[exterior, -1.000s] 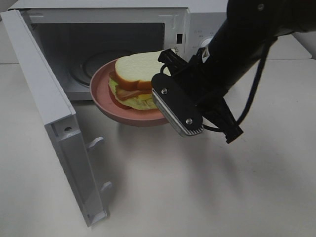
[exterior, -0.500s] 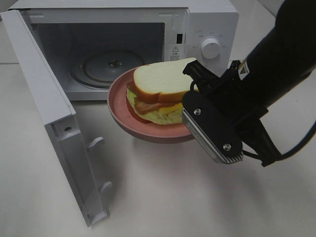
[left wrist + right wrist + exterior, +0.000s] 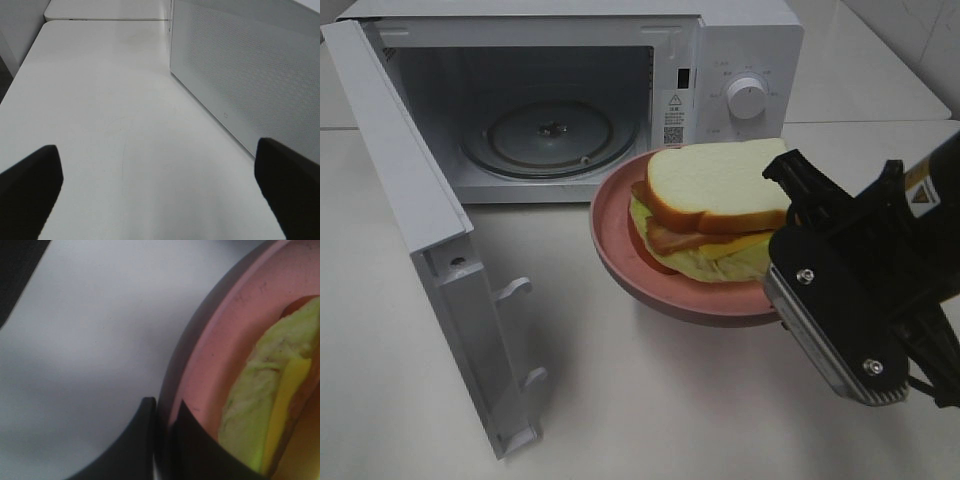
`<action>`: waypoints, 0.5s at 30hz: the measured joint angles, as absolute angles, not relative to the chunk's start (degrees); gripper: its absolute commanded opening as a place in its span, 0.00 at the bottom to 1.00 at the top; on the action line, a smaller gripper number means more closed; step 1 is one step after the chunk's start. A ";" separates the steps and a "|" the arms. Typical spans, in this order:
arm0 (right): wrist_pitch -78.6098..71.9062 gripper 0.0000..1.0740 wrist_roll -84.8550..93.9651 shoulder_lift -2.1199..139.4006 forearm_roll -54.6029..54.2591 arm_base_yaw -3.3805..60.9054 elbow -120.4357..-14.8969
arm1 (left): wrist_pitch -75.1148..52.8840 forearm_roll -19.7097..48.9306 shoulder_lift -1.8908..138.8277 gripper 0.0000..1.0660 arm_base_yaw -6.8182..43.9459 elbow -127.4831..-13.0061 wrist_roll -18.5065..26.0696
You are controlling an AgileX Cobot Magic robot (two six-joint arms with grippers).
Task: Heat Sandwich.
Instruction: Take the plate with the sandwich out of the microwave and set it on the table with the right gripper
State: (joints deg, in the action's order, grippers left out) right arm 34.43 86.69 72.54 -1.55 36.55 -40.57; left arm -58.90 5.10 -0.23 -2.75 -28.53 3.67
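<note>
- My right gripper (image 3: 162,427) is clenched on the rim of a round pink plate (image 3: 620,250), one finger above the rim and one below, as my right wrist view shows up close.
- The plate sits right of centre in the high view, tilted a little, in front of the microwave's opening and above the white table (image 3: 650,400); I cannot tell whether it touches the table.
- On the plate lies the sandwich (image 3: 715,210): thick white bread on top, with pale green lettuce, yellow and reddish layers showing at its side.
- The sandwich fills most of the plate and leaves a pink margin on the left.
- The white microwave (image 3: 745,50) stands in the upper part of the high view, its door (image 3: 430,260) swung wide toward the lower left.
- Inside the microwave I see only a round glass turntable (image 3: 550,135) with nothing on it.
- My left gripper (image 3: 160,185) is released, its dark fingers spread wide at the lower corners of my left wrist view, above bare table beside the door's speckled panel.
</note>
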 measured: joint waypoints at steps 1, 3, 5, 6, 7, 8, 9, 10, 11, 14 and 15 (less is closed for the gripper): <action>34.61 0.00 85.71 71.73 -0.80 36.55 -39.88 | -58.90 5.10 -0.23 0.95 -2.75 -28.53 3.67; 34.84 0.00 81.93 69.33 1.43 36.55 -37.93 | -58.90 5.10 -0.23 0.95 -2.75 -28.53 3.67; 34.84 0.00 80.96 68.75 1.95 36.55 -37.47 | -58.90 5.10 -0.23 0.95 -2.75 -28.53 3.67; 34.89 0.00 79.76 67.95 2.52 36.55 -36.90 | -58.90 5.10 -0.23 0.95 -2.75 -28.53 3.67; 34.95 0.00 78.50 67.21 3.15 36.55 -36.33 | -58.90 5.10 -0.23 0.95 -2.75 -28.53 3.67; 34.95 0.00 78.50 67.21 3.15 36.55 -36.33 | -58.90 5.10 -0.23 0.95 -2.75 -28.53 3.67; 34.95 0.00 76.09 66.00 4.30 36.55 -35.41 | -58.90 5.10 -0.23 0.95 -2.75 -28.53 3.67; 35.01 0.00 74.60 65.49 4.93 36.55 -35.07 | -58.90 5.10 -0.23 0.95 -2.75 -28.53 3.67; 35.18 0.00 73.05 64.97 5.73 36.55 -34.66 | -58.90 5.10 -0.23 0.95 -2.75 -28.53 3.67; 36.73 0.00 68.12 64.29 8.19 36.55 -34.21 | -58.90 5.10 -0.23 0.95 -2.75 -28.53 3.67; 37.18 0.00 66.41 64.17 8.82 36.55 -34.15 | -58.90 5.10 -0.23 0.95 -2.75 -28.53 3.67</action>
